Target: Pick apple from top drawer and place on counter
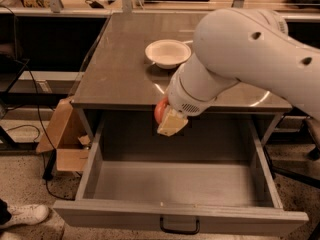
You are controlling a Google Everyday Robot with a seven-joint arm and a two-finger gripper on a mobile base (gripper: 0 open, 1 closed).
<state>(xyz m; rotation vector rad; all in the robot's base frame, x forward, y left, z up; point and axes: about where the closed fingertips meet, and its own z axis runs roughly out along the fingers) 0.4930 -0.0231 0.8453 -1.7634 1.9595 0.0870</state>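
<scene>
The top drawer (175, 216) is pulled wide open below the counter, its grey inside bare, with a small black handle (179, 227) on its front. My gripper (167, 119) hangs just in front of the counter's front edge, above the drawer, and is shut on the red apple (160, 110), of which only a part shows beside a cream fingertip (171, 123). The counter (120, 69) is a grey-brown top with a thin white circle line. My large white arm (250, 54) covers the counter's right part.
A white bowl (167, 53) stands on the counter behind the gripper. A cardboard box (62, 139) and cables lie on the floor at the left. A white shoe (22, 216) shows at the bottom left. Dark desks stand around the cabinet.
</scene>
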